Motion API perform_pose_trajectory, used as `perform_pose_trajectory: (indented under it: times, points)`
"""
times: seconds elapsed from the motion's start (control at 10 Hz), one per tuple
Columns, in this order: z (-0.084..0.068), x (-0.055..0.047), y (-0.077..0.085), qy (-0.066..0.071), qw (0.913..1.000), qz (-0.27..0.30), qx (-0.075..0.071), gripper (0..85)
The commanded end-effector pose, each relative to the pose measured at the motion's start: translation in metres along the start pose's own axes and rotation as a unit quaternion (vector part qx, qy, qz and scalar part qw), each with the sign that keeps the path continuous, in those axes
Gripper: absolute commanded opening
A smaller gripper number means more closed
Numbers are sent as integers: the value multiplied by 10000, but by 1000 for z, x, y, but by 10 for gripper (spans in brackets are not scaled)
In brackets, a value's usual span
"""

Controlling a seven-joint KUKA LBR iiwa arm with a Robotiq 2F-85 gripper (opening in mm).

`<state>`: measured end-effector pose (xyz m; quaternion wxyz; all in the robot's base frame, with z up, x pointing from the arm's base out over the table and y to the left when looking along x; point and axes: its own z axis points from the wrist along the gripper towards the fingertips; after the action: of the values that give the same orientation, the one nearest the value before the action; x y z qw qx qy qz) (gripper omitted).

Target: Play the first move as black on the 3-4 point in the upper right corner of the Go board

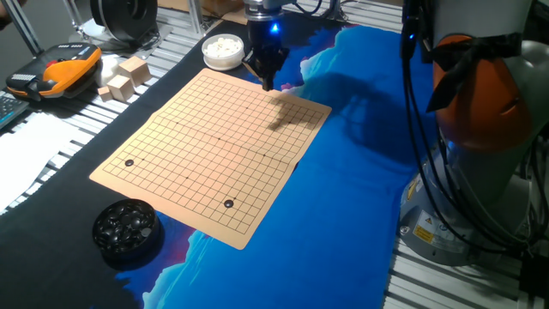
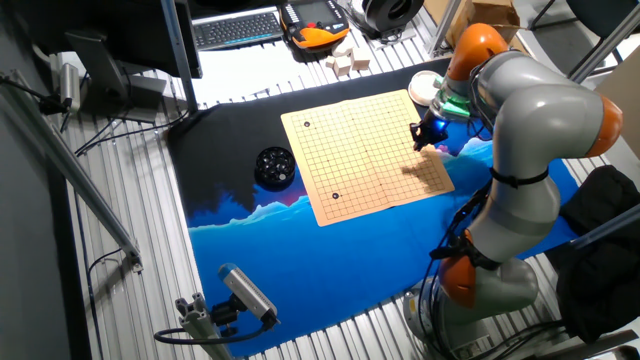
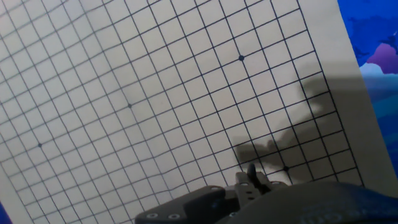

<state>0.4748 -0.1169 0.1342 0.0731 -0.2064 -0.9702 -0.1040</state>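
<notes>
The tan Go board [image 1: 214,146] lies on the black and blue cloth; it also shows in the other fixed view [image 2: 365,150] and fills the hand view [image 3: 155,93]. Two black stones [image 1: 129,162] [image 1: 228,203] sit on its near part. My gripper [image 1: 267,84] hovers well above the middle of the board's far side, near the white-stone bowl, and casts a shadow on the grid. In the hand view my gripper [image 3: 252,177] is shut, with a small dark piece, apparently a black stone [image 3: 251,169], pinched at the tips. The grid under the fingers is bare.
A black bowl of black stones [image 1: 127,227] stands off the board's near left corner. A white bowl of white stones [image 1: 223,50] stands beyond the far corner. Wooden blocks [image 1: 124,79] and an orange device [image 1: 64,69] lie at the left. The arm's base [image 1: 480,129] is at the right.
</notes>
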Motion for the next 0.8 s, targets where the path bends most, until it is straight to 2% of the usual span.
perform_pose_trajectory:
  times: [0.0, 0.3, 0.5, 0.6, 0.7]
  points:
    - [4, 1, 1, -29, 10000, 32, -15, 0]
    - [48, 8, -5, -78, 9998, -1, -210, 0]
    - [61, 9, -12, -80, 9998, -117, -151, 0]
    - [63, 6, -17, -18, 9998, -158, -118, 0]
    - [65, 5, -19, -15, 9998, -165, -124, 0]
